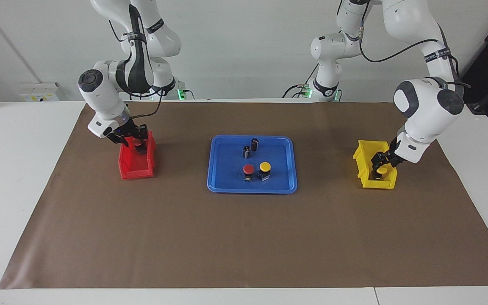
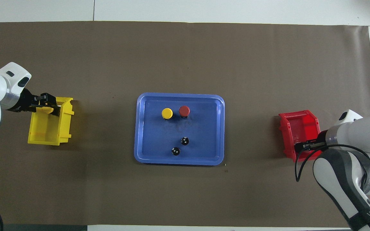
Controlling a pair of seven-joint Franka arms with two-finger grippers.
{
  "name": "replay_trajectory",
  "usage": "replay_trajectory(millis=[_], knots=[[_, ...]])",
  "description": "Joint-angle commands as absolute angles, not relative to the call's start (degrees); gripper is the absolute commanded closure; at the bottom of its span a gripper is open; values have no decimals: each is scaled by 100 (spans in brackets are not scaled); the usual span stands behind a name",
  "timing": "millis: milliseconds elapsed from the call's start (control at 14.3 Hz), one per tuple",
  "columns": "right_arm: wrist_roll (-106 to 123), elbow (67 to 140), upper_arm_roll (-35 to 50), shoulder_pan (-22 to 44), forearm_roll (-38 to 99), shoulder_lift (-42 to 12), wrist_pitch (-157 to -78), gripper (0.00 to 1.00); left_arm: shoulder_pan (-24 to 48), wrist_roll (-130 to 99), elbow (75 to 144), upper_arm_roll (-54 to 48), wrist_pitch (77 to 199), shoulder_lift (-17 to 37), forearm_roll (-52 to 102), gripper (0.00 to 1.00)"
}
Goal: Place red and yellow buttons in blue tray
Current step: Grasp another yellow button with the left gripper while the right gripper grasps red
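The blue tray lies mid-table. In it stand one red button and one yellow button, side by side. My right gripper is down in the red bin, closing on a second red button; that button is hidden in the overhead view. My left gripper is down in the yellow bin, open at a second yellow button.
Two dark capless cylinders stand in the tray, nearer to the robots than the two buttons; they also show in the overhead view. A brown mat covers the table.
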State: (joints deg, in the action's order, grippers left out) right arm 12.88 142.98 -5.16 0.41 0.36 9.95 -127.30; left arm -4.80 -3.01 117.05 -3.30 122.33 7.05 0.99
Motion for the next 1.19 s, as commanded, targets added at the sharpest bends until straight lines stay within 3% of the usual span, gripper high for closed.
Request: replay_trajectory(millis=[0, 210, 560, 630, 909, 1119], knots=[[1327, 14528, -466, -26, -26, 1213, -12841, 35, -466, -308, 12041, -290, 12585, 475, 185, 27], [1310, 14607, -457, -9, -26, 1239, -12867, 39, -466, -299, 12041, -290, 12674, 483, 185, 30], [1266, 14555, -457, 17, -26, 1204, -12876, 75, -466, -281, 12138, -290, 12832, 510, 185, 34], [1205, 14450, -448, 52, -18, 1169, -12867, 78, -457, -281, 12164, -290, 12902, 536, 185, 34], [1151, 13231, -431, 176, -18, 722, -11948, 78, -466, -273, 12164, -290, 12876, 527, 185, 34], [889, 11896, -378, 359, -9, 353, -10797, 77, -466, -264, 12164, -290, 12850, 527, 185, 45]])
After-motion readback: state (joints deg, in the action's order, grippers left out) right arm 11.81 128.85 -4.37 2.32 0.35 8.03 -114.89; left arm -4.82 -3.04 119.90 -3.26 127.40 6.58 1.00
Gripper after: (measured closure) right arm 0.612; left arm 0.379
